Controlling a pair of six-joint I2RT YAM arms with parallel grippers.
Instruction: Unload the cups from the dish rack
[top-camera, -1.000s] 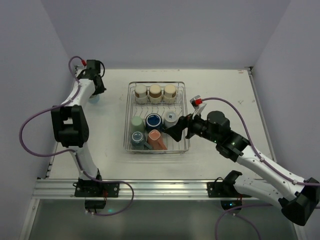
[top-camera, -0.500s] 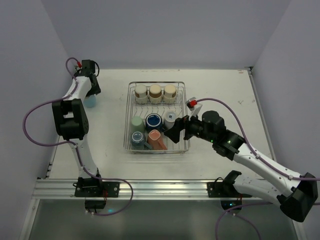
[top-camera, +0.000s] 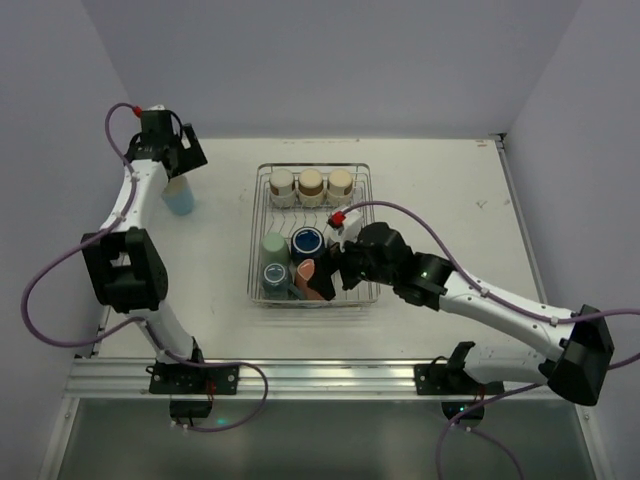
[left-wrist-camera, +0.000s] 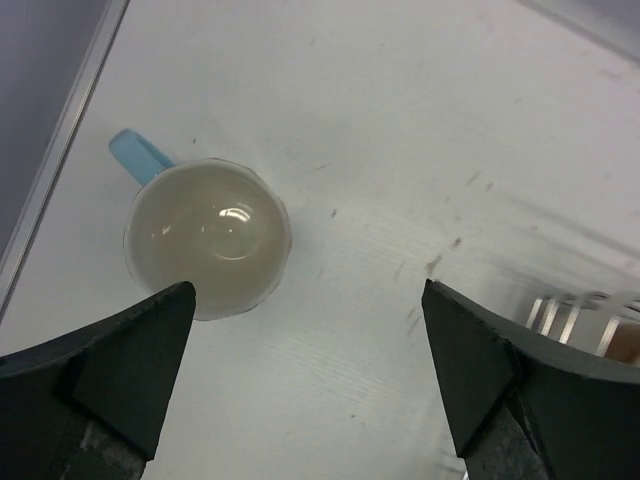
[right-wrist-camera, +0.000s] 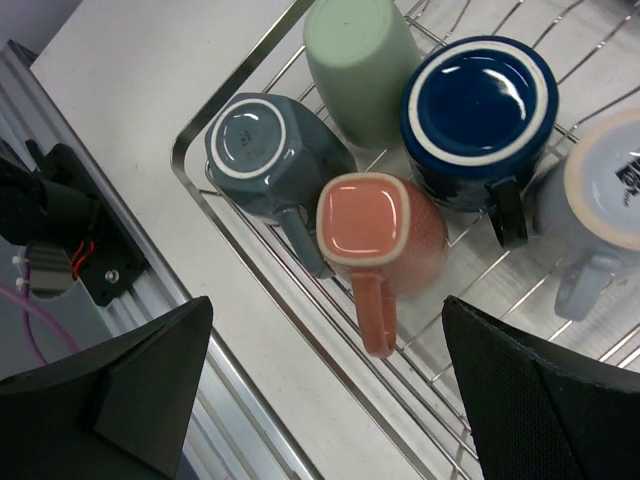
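The dish rack (top-camera: 312, 167) stands mid-table holding several cups. Three cream ones (top-camera: 312, 183) line its back. At the front are a sage green (top-camera: 274, 247), a navy (top-camera: 307, 243), a grey (top-camera: 342, 237), a slate (top-camera: 274, 277) and a salmon cup (top-camera: 308, 272). A light blue cup (top-camera: 180, 198) stands upright on the table at the far left. My left gripper (top-camera: 182, 165) hovers open just behind it; the cup (left-wrist-camera: 208, 238) shows by the left finger, free. My right gripper (right-wrist-camera: 328, 302) is open above the upturned salmon cup (right-wrist-camera: 385, 235), by its handle.
The left wall and the table's left edge (left-wrist-camera: 60, 150) lie close beside the light blue cup. The rack's front rim (right-wrist-camera: 232, 243) runs under my right gripper, with the aluminium frame rail (top-camera: 300, 375) just beyond it. A corner of the rack (left-wrist-camera: 570, 315) shows right of the left gripper.
My left gripper has opened, let go of the light blue cup and lifted off it. The right arm has swung left over the rack's front, to above the salmon cup.
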